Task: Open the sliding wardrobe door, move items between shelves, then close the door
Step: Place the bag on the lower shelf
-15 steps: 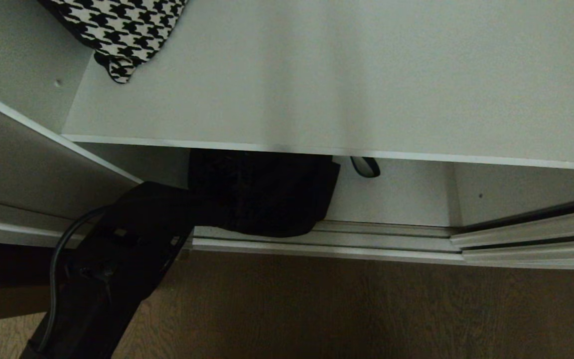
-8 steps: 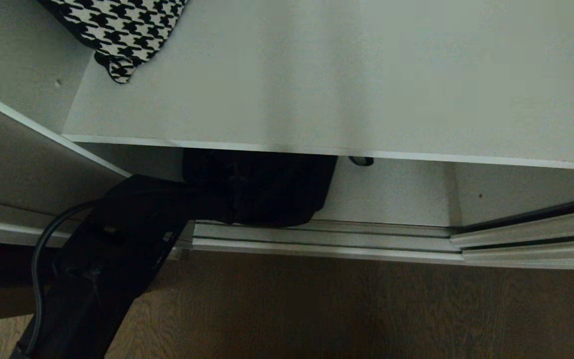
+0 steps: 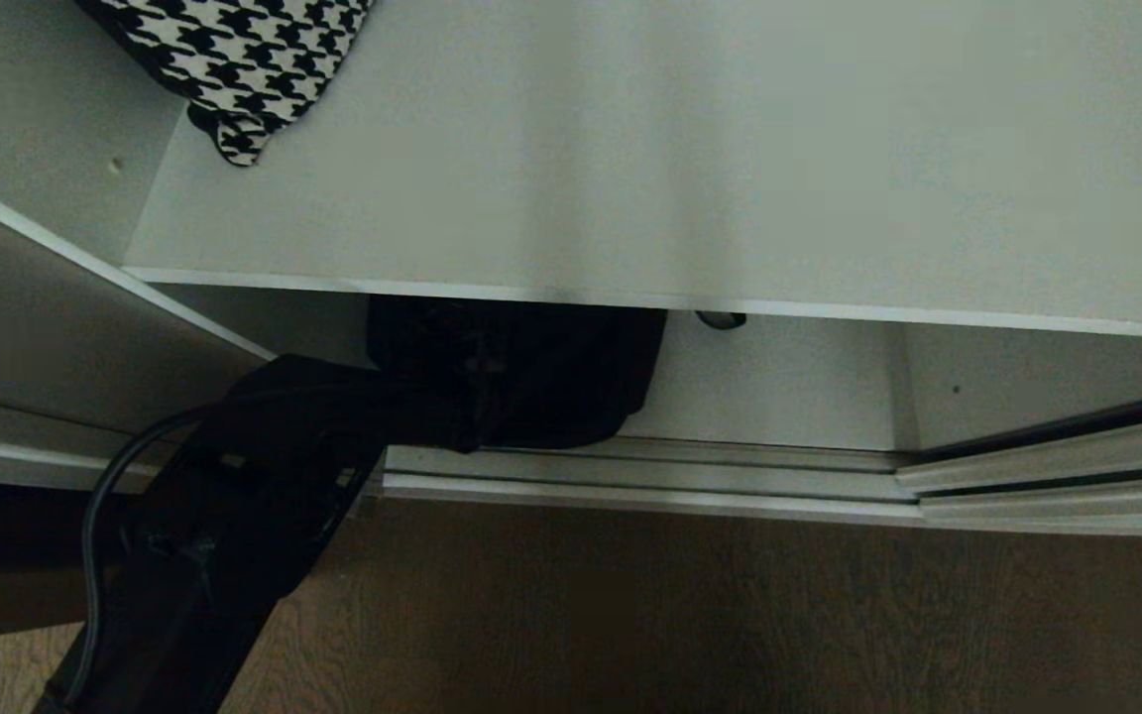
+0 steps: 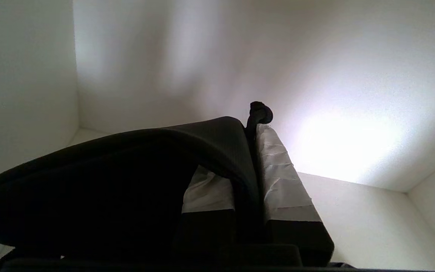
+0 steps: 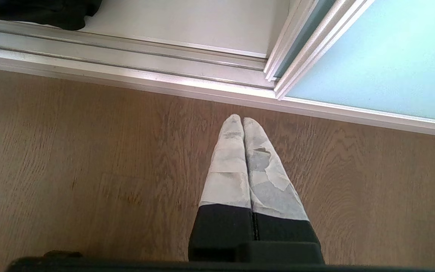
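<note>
Head view: a broad white-grey upper shelf (image 3: 690, 149) fills the top of the scene with a houndstooth cloth (image 3: 234, 59) at its far left corner, a silver floor track (image 3: 650, 476) runs below, and dark wood floor (image 3: 730, 615) lies in front. Under that shelf, in the lower compartment, sits the black bag (image 3: 531, 377), floppy and dark, its front edge right at the track; the left arm (image 3: 224, 516) reaches in from the lower left and meets the bag's left side. Left wrist view: inside white walls, the left end effector (image 4: 253, 151) is clamped on a fold of the black bag (image 4: 127, 181), the fabric pinched between its taped fingers (image 4: 278, 177), a small black strap end poking up past the tips. Right wrist view: the right end effector (image 5: 243, 122) hangs over the wood floor (image 5: 89, 170) with its taped fingers pressed together, holding nothing, near the track and the frosted blue-green sliding door (image 5: 383, 64), which stands pushed aside.
</note>
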